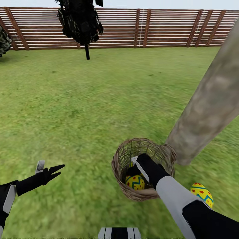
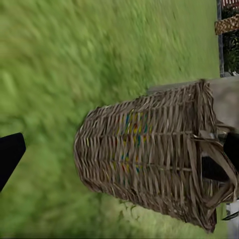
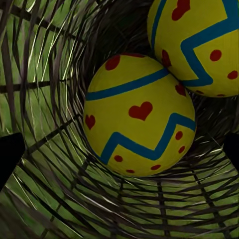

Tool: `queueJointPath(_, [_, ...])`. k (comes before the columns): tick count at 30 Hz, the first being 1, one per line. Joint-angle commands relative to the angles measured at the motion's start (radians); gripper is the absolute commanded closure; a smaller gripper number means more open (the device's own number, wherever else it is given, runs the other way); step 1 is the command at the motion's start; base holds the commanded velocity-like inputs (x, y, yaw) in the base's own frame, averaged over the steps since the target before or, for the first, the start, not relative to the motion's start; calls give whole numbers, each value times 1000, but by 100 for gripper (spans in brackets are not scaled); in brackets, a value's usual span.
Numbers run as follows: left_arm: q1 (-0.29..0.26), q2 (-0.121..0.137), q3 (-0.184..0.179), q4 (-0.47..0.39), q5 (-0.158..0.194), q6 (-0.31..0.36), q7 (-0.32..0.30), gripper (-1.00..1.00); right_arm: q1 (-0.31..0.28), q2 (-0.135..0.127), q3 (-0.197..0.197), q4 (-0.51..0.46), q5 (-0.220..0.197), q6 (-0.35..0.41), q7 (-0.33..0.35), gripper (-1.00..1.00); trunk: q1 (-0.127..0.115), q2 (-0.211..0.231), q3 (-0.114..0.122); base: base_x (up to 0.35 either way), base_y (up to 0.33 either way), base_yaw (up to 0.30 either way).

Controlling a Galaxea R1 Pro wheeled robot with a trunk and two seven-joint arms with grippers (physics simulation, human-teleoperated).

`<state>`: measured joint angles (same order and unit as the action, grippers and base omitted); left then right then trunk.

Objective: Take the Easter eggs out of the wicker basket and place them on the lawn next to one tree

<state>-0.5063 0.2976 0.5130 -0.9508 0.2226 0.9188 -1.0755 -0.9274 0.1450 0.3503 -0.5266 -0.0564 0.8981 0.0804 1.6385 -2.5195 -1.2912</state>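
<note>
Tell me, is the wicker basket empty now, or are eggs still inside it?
Not empty. Two Easter eggs lie inside the wicker basket, seen from the right wrist. A third egg lies outside on the lawn.

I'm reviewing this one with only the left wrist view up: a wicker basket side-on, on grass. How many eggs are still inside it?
Observer: Two. The right wrist view looks into the wicker basket and shows one Easter egg touching a second egg.
Operator: And the third?
Observer: Head view has it on the lawn, out of the basket, the third egg just beyond the right forearm.
Operator: Near a tree?
Observer: Yes, the pale trunk rises right beside the basket.
Operator: What's the right arm doing?
Observer: The right gripper reaches down into the basket, open, over the eggs.
</note>
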Motion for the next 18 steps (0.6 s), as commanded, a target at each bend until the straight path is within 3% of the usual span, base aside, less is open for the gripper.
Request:
queueJointPath(1, [0,0,1,0,1,5,-2,-100,-1,-1,5,-1,-5,4,-2,-100,0,-1,-5,0,0,0])
queueJointPath(10, [0,-1,1,1,1,5,-1,-100,-2,0,6,-2,-2,-1,-11,-100,4,-3,-40,0,0,0])
queueJointPath(18, [0,-1,1,2,1,5,0,-100,-9,2,5,-2,-2,-30,-73,-100,8,-5,-70,0,0,0])
